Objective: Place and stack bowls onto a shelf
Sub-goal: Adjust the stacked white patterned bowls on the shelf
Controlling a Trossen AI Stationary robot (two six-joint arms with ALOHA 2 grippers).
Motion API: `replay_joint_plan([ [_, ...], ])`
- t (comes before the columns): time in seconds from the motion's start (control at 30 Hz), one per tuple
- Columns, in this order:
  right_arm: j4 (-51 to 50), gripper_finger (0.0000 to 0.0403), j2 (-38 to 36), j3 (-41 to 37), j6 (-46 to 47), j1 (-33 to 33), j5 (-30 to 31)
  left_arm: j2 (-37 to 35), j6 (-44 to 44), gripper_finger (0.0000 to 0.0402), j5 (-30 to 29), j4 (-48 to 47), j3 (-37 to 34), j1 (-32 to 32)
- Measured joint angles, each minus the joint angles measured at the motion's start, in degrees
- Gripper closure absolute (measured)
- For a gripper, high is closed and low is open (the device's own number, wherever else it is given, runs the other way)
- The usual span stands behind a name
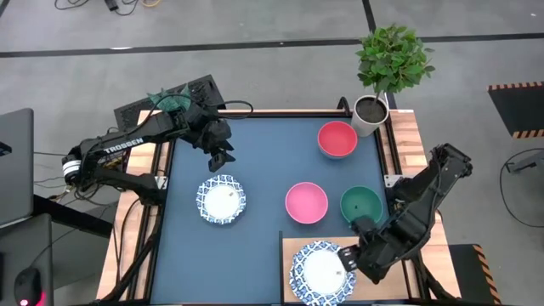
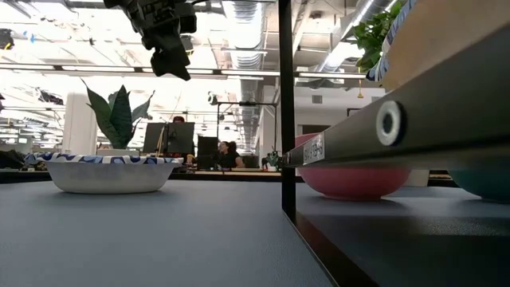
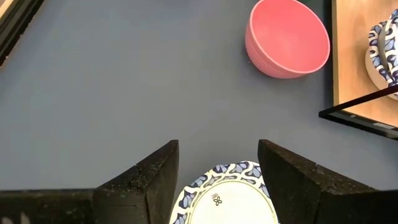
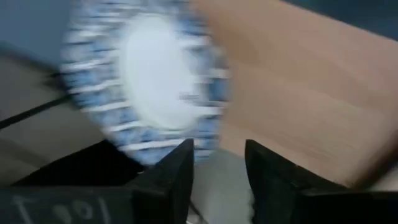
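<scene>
A white bowl with a blue patterned rim (image 1: 221, 200) sits on the blue tabletop. My left gripper (image 1: 219, 157) hangs open above its far rim; the bowl (image 3: 227, 199) shows between its fingers and low under it (image 2: 107, 171). Another white and blue bowl (image 1: 321, 272) rests on the wood-grain shelf (image 1: 374, 293) at the table's near right corner. My right gripper (image 1: 347, 257) is open at that bowl's right rim (image 4: 186, 146). The pink bowl (image 1: 306, 202), green bowl (image 1: 361, 206) and red bowl (image 1: 337, 138) stand on the tabletop. My right gripper stands close beside the right rim (image 4: 186, 146) of the bowl on the shelf, coming from the table's right. The wrist view is blurred, and I cannot tell whether a finger touches the rim.
A white pot with a green plant (image 1: 371, 115) stands at the far right corner, behind the red bowl. The shelf's dark front edge (image 2: 382, 127) stands raised over the tabletop. Bare blue tabletop (image 1: 255, 136) lies between the left bowl and the far edge.
</scene>
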Motion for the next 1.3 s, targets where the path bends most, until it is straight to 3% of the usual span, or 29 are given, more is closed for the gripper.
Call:
replay_joint_plan([
  [0.13,-6.4,0.0272,1.9,0.0,3.4,0.4,-7.8,0.0,-0.5,0.0198,0.0,-0.2,0.0,0.0],
  [0.43,-6.2,0.0324,6.7,0.0,3.4,0.1,-8.4,0.0,-0.6,0.0198,-0.1,-0.4,0.0,0.0],
  [1.13,-2.9,0.0329,11.8,0.0,-12.3,-7.3,-8.3,0.0,-0.8,0.0198,-1.5,-0.3,0.0,0.0],
  [1.3,-1.9,0.0329,10.8,0.0,-8.5,-6.4,-10.3,0.0,-1.0,0.0198,-1.4,-0.4,0.0,0.0],
])
